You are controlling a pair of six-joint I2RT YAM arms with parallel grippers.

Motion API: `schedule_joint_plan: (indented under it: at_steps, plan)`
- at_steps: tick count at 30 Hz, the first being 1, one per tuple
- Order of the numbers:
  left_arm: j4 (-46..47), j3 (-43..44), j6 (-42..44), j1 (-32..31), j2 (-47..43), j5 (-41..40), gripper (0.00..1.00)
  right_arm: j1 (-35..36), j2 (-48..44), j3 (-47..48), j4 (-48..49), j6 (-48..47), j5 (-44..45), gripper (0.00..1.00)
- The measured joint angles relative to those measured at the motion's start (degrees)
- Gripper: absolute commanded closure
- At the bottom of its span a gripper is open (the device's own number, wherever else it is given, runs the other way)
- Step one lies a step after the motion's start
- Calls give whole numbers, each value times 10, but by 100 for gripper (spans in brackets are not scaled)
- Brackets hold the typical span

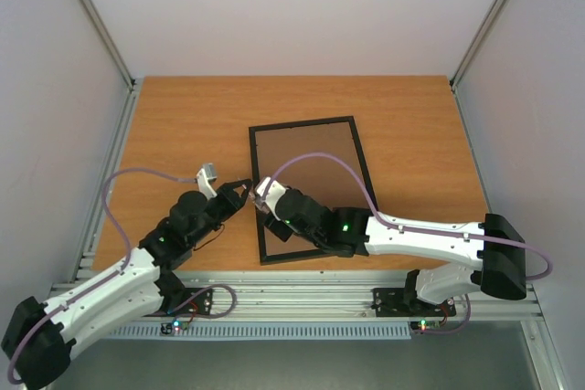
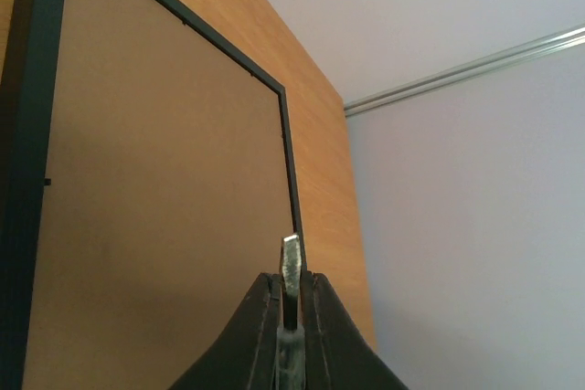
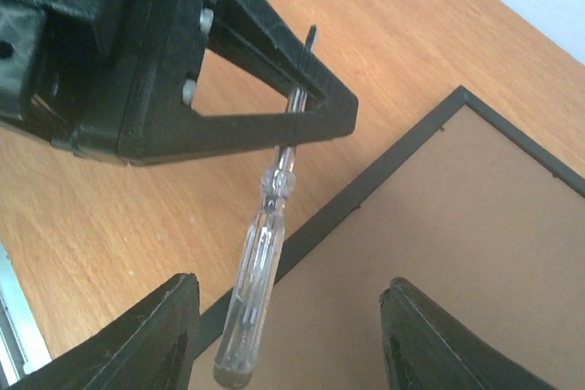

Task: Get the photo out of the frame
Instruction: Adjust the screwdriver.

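Near the desk's (image 1: 183, 125) front edge the frame (image 1: 302, 122) lies board-up; left gripper (image 1: 243, 189) pinches the screwdriver (image 3: 254, 280), right gripper (image 3: 285, 303) stands open; better pry gently

Matt black frame (image 1: 302, 124), dull brown backing board (image 1: 302, 141), smooth wood-grain table (image 1: 183, 116), screwdriver (image 3: 251, 289) of clear glossy plastic and bright metal.

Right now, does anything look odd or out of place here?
Yes: the left pincer clamps the clear-handled screwdriver by its metal shaft, handle dangling free over the thin black picture frame, which lies back up and askew.
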Motion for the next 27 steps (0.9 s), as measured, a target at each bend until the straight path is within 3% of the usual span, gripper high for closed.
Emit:
schedule_joint_plan:
  at_steps: [10, 18, 27]
  plan:
    - [-22, 16, 43, -3, 27, -9, 100, -4, 0, 1, -20, 5, -4, 43]
    - [-21, 32, 44, -40, 60, -28, 99, -26, 15, -5, 6, 7, -40, 44]
    - [-21, 38, 31, -51, 61, -57, 100, -29, 65, -14, 28, 9, -33, 55]
